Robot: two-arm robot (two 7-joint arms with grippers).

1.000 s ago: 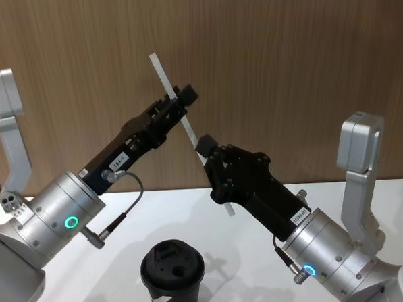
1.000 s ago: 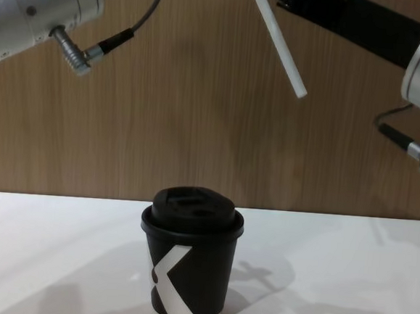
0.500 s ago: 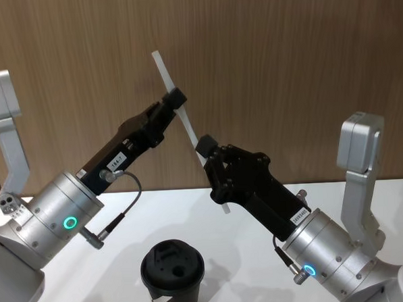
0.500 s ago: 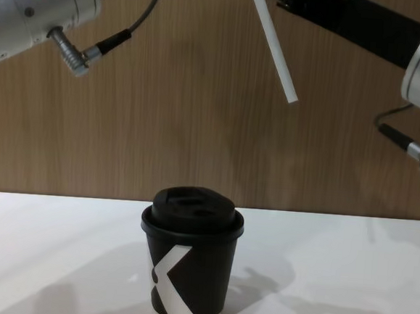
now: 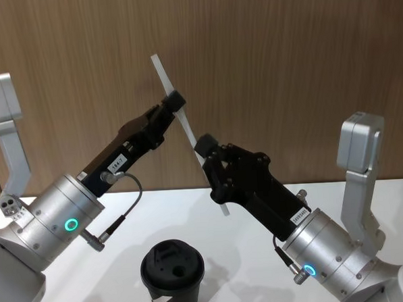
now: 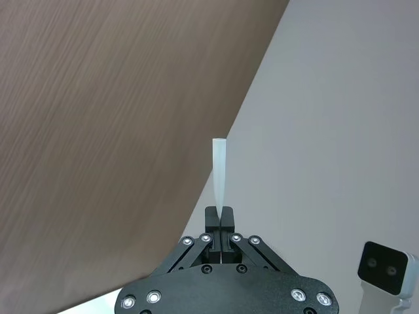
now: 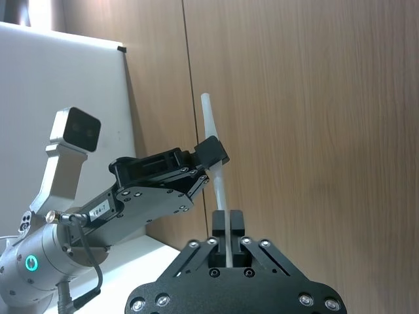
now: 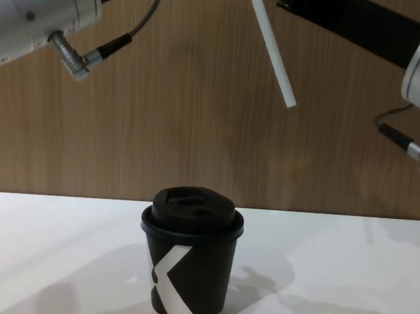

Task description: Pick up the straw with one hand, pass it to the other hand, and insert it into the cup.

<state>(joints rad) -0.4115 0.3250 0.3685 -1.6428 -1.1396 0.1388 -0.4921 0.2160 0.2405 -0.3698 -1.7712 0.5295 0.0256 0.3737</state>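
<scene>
A wood-panelled wall (image 5: 284,52) behind, a white table (image 8: 49,253) below, and both arms are up in the air over it. The left pincer (image 5: 174,101) reaches up and inward from the robot's left, and it's clenched: its two fingers (image 6: 211,217) are pressed together on the straw (image 5: 186,128), with the white tube poking out past the tips. The right pincer (image 5: 203,146) sits just below the left one and close beside it. It's squeezed in too, with a finger (image 7: 219,222) flat against either side of the same straw. So both pincers have hold of it at once. The straw runs tilted between them. Its top end sticks up above the left pincer, and its bottom end hangs free below the right pincer. Well beneath both pincers, the black cup (image 8: 188,272) stands upright on the table. Its domed lid (image 8: 194,207) is on, and the straw's lower end is high above it, not touching.
</scene>
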